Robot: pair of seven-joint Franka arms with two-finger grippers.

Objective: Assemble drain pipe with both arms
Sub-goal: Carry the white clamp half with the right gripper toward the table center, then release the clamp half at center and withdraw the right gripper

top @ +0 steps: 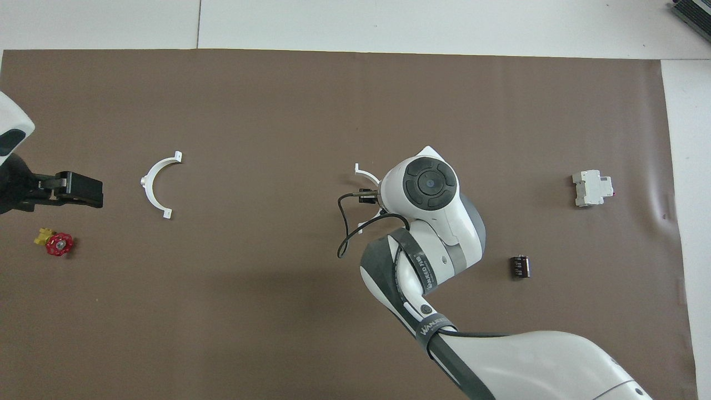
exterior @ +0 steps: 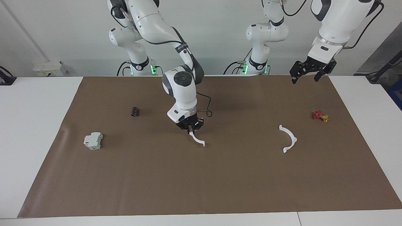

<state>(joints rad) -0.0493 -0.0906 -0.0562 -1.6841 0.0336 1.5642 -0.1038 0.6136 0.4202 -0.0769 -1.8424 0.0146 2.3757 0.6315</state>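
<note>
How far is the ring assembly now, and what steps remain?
Done: the right gripper is shut on one half-ring, held over the mat's middle. The other half-ring lies untouched on the mat; the left gripper, open, waits up high. Left: bring the halves together and join them.

Plain brown mat [exterior: 201, 182] covers a white table [exterior: 34, 125]. Both half-rings are white: one half-ring [exterior: 289, 138] lies bare on the brown, just beside it toward the left arm's end sits a red-and-yellow valve [exterior: 320, 116]; the other half-ring [exterior: 198, 139] hangs white from the black right gripper [exterior: 189, 128]. A pale grey block [exterior: 93, 140] and a small dark, nearly black cylinder [exterior: 134, 111] also sit on the mat. Arms are white with dark grey joint bands; the left gripper [exterior: 306, 78] is black
</note>
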